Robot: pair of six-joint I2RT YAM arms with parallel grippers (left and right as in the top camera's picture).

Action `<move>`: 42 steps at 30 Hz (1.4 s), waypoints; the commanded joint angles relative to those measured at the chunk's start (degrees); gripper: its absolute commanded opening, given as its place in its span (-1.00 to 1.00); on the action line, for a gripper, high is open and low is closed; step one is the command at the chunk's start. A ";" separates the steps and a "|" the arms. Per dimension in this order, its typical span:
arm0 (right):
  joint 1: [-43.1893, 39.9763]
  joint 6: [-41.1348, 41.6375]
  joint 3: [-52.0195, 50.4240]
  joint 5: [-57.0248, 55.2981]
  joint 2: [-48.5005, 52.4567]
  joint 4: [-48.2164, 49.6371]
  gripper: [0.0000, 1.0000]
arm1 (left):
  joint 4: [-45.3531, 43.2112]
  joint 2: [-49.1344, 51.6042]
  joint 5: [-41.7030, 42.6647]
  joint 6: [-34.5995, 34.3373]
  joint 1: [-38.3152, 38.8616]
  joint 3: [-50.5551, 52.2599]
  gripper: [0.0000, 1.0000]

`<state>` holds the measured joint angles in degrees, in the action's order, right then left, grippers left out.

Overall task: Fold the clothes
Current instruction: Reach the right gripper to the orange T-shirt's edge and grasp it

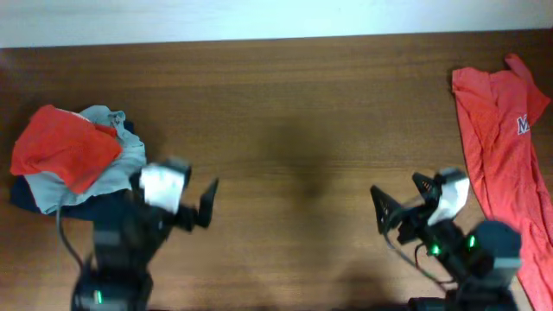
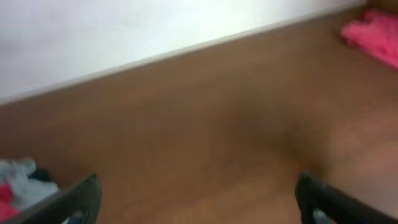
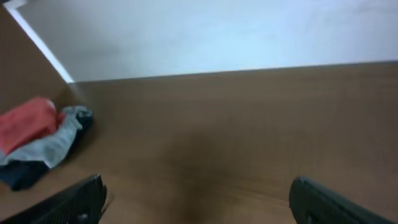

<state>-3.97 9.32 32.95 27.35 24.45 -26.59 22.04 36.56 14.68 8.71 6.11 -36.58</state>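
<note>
A large orange-red T-shirt (image 1: 505,147) with white lettering lies crumpled along the table's right edge; it also shows far off in the left wrist view (image 2: 375,34). At the left is a pile: a small orange-red piece (image 1: 60,147) on a grey-blue piece (image 1: 121,164) on a navy piece (image 1: 34,197). The pile also shows in the right wrist view (image 3: 37,137) and the left wrist view (image 2: 18,183). My left gripper (image 1: 197,173) (image 2: 198,196) is open and empty, just right of the pile. My right gripper (image 1: 395,184) (image 3: 196,196) is open and empty, left of the T-shirt.
The brown wooden table (image 1: 294,112) runs to a white wall (image 1: 259,17) at the back. Bare wood lies between the two grippers and ahead of them.
</note>
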 commanded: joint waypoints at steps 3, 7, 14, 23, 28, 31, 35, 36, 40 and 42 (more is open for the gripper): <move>0.13 0.59 20.48 -2.40 23.21 -16.00 0.97 | 16.02 26.49 0.48 0.92 0.24 -26.45 0.98; 0.13 0.55 30.69 -0.76 35.78 -22.47 0.97 | 18.51 34.25 4.22 -0.35 0.24 -32.06 0.98; -5.29 0.46 44.37 -13.40 55.21 -25.88 0.97 | 18.58 37.51 7.17 -0.26 0.24 -32.06 0.98; -22.99 4.35 66.05 -16.87 79.01 -28.30 0.97 | 18.95 37.55 7.17 -0.31 0.24 -32.06 0.99; -29.99 4.94 66.64 -13.86 88.59 -21.84 0.97 | 20.13 37.55 6.97 -0.31 0.24 -32.04 0.99; -33.07 4.92 66.64 -8.44 94.36 -18.93 0.97 | 20.26 37.55 6.95 -0.28 0.24 -32.04 0.98; -35.93 4.94 66.64 -2.67 100.59 -15.54 0.96 | 20.24 37.59 6.93 -0.28 0.24 -32.04 0.98; -36.30 4.92 66.64 -0.87 101.77 -14.43 0.95 | 20.24 37.59 6.93 -0.28 0.24 -32.04 0.98; -36.24 4.94 66.62 2.56 105.31 -10.75 0.77 | 20.26 37.59 6.93 -0.28 0.24 -32.04 0.98; -36.04 4.94 66.62 2.67 105.85 -9.68 0.64 | 20.26 37.59 6.95 -0.28 0.24 -32.04 0.99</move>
<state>-40.56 14.00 98.94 26.11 129.12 -37.76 42.33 73.95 21.02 8.91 6.26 -67.53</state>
